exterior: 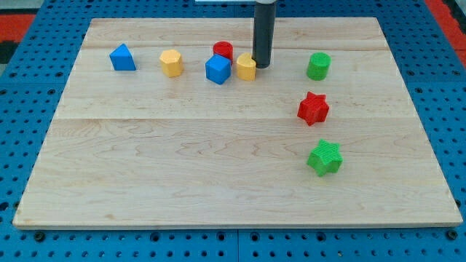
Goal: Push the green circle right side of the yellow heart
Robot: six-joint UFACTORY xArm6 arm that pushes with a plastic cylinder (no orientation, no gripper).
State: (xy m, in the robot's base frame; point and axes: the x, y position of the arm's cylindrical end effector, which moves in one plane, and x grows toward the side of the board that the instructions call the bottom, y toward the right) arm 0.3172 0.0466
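No writing seen; rod held upright.
My tip (261,66) is set touching the yellow heart (246,68); green circle (318,65) well apart, right.

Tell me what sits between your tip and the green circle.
Nothing: in the camera view, only bare wooden board lies between my tip, beside the yellow heart block, and the green circle block.

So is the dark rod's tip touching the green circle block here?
Apart. The camera view shows my tip beside the yellow heart block, with bare wooden board between it and the green circle block further towards the view's right.
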